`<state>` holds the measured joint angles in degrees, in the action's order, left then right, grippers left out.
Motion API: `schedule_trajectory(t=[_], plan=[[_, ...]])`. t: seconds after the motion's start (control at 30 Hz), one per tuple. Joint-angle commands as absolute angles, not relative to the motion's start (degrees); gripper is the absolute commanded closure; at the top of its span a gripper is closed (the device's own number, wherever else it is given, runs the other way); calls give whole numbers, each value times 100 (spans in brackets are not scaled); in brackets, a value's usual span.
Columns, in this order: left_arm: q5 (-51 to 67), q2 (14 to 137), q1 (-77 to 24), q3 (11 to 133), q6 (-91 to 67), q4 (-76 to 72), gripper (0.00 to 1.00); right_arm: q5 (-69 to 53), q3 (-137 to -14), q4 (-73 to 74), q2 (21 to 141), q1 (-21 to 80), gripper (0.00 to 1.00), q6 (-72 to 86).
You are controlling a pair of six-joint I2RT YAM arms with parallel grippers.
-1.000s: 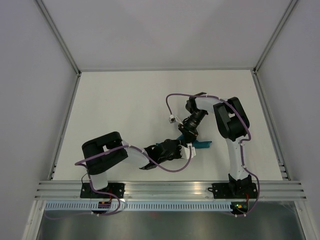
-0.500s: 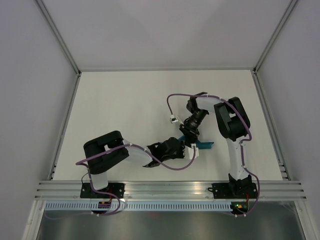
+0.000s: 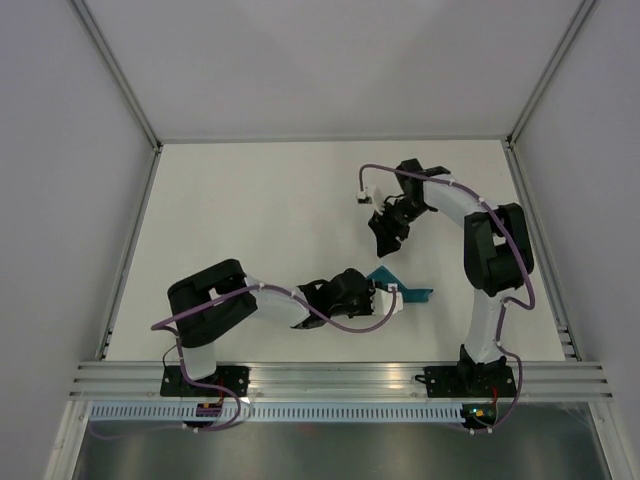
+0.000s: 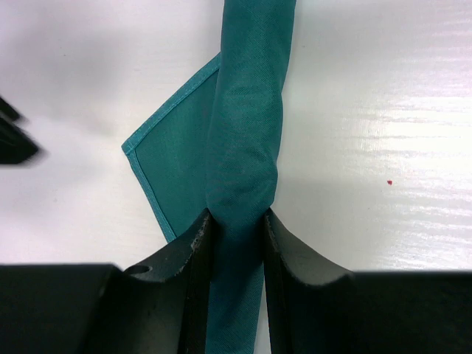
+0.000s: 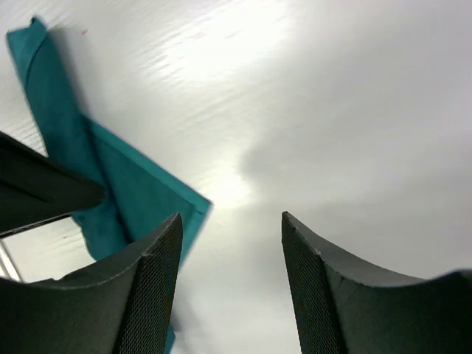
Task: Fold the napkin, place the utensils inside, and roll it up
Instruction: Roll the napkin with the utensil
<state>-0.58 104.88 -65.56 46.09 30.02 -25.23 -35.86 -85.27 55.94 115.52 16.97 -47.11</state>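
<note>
The teal napkin point(image 3: 400, 288) lies rolled into a narrow tube on the white table, with one loose corner flap sticking out beside it. In the left wrist view the roll point(image 4: 245, 147) runs straight up from my left gripper point(image 4: 237, 228), which is shut on the roll's middle. My left gripper point(image 3: 372, 293) sits at the roll's middle in the top view. My right gripper point(image 3: 382, 240) is open and empty, raised above and behind the napkin. The right wrist view shows the napkin point(image 5: 110, 192) at upper left of the open fingers point(image 5: 158, 251). The knife is hidden.
The white table point(image 3: 260, 220) has metal rails along its left and right edges and grey walls around. The left arm's purple cable point(image 3: 340, 325) loops beside the napkin near the front edge.
My right gripper has let go of the roll, lifted and swung back toward the far right. My left gripper has closed on the roll. The loose corner flap now shows.
</note>
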Motion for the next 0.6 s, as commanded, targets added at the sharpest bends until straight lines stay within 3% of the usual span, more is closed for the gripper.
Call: schedule_trajectory(t=[0.0, 0.3, 0.57], plan=[[623, 10784, -6443, 4868, 2365, -1303, 98, -3568, -8368, 4510, 10707, 1109, 38, -3798], [1537, 11152, -5942, 5721, 1565, -98, 98, -3674, -6804, 3314, 8334, 115, 37, -3366], [3030, 11812, -5318, 6625, 1134, 1167, 98, -4262, -5364, 3858, 6568, 35, 34, -4716]])
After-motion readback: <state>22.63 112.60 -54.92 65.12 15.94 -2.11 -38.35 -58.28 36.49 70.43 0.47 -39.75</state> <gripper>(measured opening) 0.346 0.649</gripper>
